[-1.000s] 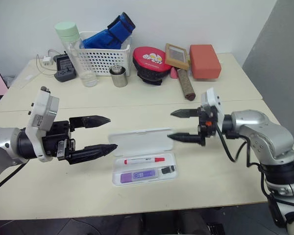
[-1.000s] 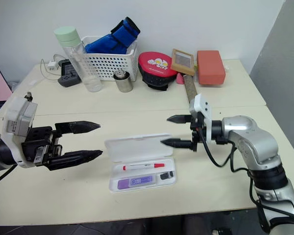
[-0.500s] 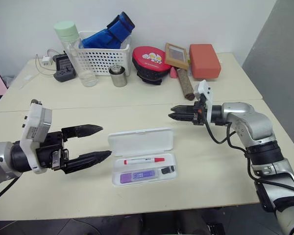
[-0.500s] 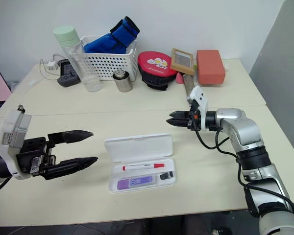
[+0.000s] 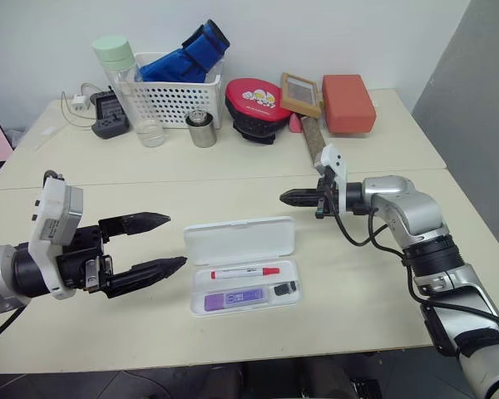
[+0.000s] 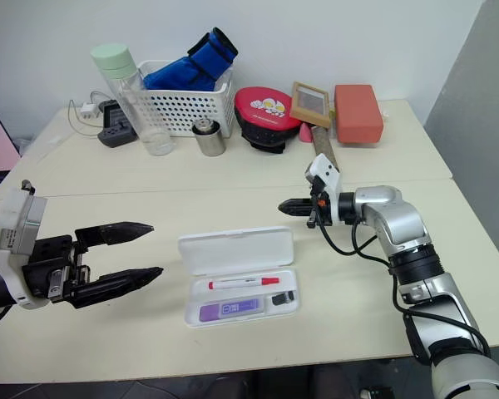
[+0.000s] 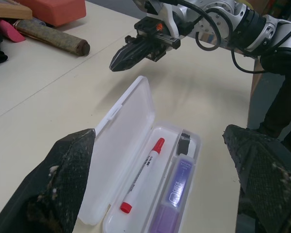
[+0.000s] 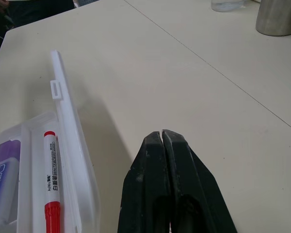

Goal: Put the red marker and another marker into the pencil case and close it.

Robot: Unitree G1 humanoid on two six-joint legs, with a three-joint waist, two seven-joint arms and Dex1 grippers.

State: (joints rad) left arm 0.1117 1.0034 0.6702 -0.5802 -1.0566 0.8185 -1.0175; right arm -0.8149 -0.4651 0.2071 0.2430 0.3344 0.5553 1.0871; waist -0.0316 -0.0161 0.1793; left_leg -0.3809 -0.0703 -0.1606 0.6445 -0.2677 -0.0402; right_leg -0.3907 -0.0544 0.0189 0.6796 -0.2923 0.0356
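Note:
The pencil case [image 5: 239, 241] lies open at the table's middle, its lid tilted up and leaning back. In its tray lie the red marker [image 5: 245, 272] and, nearer me, the purple highlighter [image 5: 233, 298], the other marker, with a small dark piece [image 5: 284, 288] beside it. My left gripper [image 5: 176, 239] hovers open just left of the case, holding nothing. My right gripper [image 5: 283, 198] is shut and empty, pointing left, just beyond the lid's far right corner. The left wrist view shows the red marker [image 7: 143, 177], the highlighter [image 7: 174, 194] and the shut right gripper [image 7: 123, 58].
Along the table's back edge stand a white basket [image 5: 175, 96] with blue cloth, a clear bottle [image 5: 125, 83], a metal cup [image 5: 203, 129], a red pouch [image 5: 256, 104], a brown roll [image 5: 316, 141] and an orange box [image 5: 347, 104]. A charger [image 5: 110, 116] sits far left.
My right gripper has shut and moved away from me and to the left, toward the lid's far right corner. The left gripper stays open in about the same place.

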